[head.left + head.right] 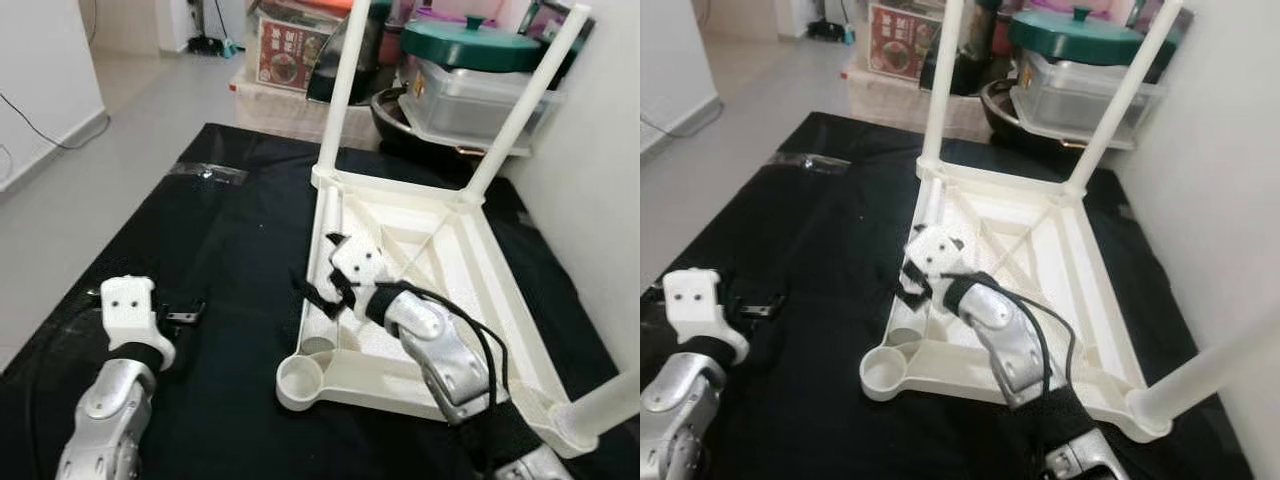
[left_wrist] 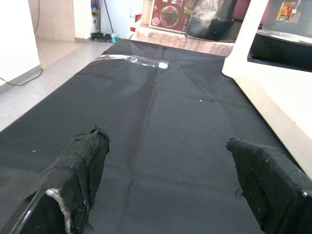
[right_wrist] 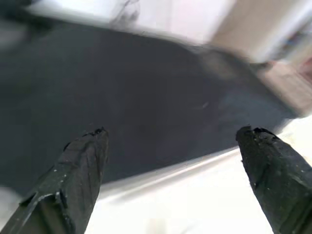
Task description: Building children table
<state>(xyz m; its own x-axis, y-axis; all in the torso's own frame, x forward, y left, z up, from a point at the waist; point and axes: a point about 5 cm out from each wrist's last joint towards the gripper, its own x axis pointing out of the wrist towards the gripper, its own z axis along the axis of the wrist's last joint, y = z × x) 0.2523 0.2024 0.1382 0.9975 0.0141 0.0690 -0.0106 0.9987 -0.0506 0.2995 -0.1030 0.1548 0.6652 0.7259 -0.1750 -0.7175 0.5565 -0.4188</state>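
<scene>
Left eye view: nearest, the left gripper (image 1: 183, 314) is seen low over the black cloth (image 1: 220, 260), fingers spread wide in its wrist view and nothing held. Just beyond, the right gripper (image 1: 318, 292) is poised at the near-left rim of the upturned table (image 1: 450, 270), fingers (image 3: 78, 170) likewise wide apart and empty, over the seam where cloth meets white plastic. Three legs are seen fitted: two upright at the far corners (image 1: 343, 85), one at the near right (image 1: 610, 400). The near-left socket (image 1: 302, 377) stands open, so the fourth leg is judged the step in hand. The loose leg lies inside the table along its left rim; it would need picking up and seating in that socket. Farther off, a strip of clear tape (image 1: 208, 172), then boxes and a green-lidded pot (image 1: 470, 45).
</scene>
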